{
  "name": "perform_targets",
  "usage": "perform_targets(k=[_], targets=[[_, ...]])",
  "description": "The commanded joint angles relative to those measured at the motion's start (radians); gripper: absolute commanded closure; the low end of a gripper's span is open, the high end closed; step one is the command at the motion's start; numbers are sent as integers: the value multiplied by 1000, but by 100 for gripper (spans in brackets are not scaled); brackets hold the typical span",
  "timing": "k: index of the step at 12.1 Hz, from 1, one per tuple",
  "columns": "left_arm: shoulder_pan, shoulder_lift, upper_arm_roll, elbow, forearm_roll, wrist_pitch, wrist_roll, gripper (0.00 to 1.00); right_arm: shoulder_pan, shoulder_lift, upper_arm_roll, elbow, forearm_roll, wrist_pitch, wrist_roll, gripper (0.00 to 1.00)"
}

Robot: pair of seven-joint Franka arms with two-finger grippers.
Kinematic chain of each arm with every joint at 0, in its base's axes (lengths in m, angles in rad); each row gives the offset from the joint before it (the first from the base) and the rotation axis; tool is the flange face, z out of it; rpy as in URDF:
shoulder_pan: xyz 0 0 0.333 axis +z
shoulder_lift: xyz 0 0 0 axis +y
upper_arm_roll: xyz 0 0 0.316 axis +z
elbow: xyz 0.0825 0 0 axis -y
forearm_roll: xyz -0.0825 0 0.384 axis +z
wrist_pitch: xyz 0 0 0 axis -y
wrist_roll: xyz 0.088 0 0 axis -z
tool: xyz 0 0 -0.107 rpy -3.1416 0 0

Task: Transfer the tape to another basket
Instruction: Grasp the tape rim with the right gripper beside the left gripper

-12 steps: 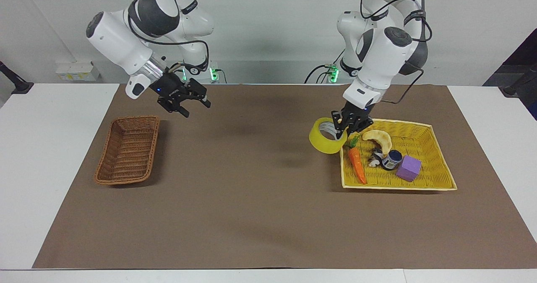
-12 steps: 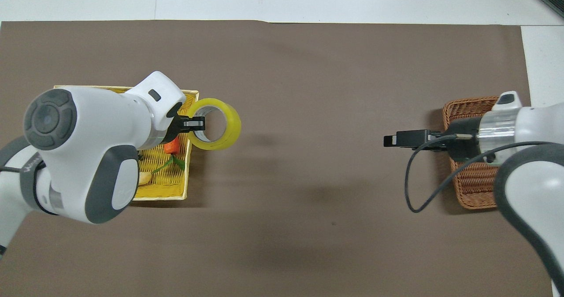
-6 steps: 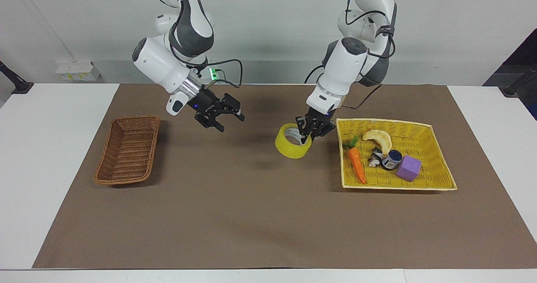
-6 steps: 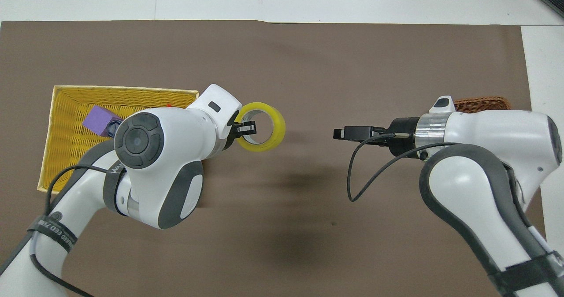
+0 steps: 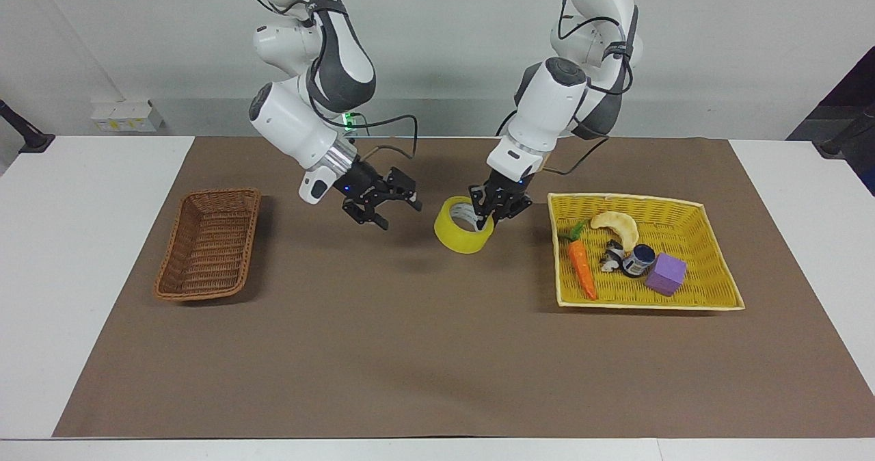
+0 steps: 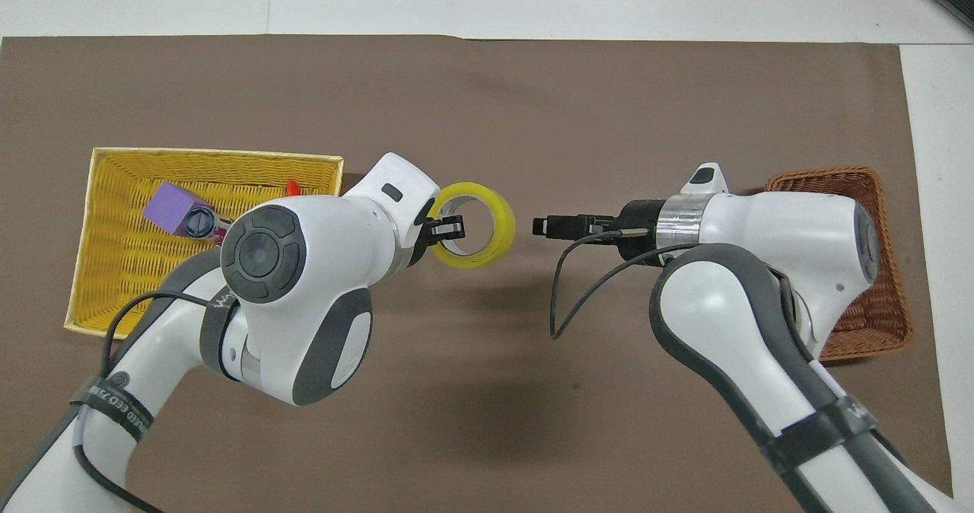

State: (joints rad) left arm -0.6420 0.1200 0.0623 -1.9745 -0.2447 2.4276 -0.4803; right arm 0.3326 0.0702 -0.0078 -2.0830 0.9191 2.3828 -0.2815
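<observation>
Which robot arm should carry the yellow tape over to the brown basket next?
Probably the right. Its open end effector hangs over the mat beside the tape, and the basket lies at its end of the table. The left end effector holds the tape.

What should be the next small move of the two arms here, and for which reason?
Probably the right claw, open over the mat, should ease onto the tape's free rim. The left claw holds the roll up by its wall, facing it; the brown basket sits at the right arm's end.
</observation>
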Motion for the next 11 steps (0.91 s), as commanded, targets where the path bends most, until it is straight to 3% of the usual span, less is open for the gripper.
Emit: perform_targets(k=[1, 9, 11], targets=[[-27, -2, 14, 12, -19, 10, -12, 100, 28, 26, 0, 41, 72, 54, -35, 0], [-27, -2, 14, 11, -19, 10, -12, 100, 114, 103, 0, 84, 103, 160, -22, 0], [-27, -2, 14, 11, -21, 8, -12, 100, 121, 114, 0, 101, 101, 168, 13, 30]])
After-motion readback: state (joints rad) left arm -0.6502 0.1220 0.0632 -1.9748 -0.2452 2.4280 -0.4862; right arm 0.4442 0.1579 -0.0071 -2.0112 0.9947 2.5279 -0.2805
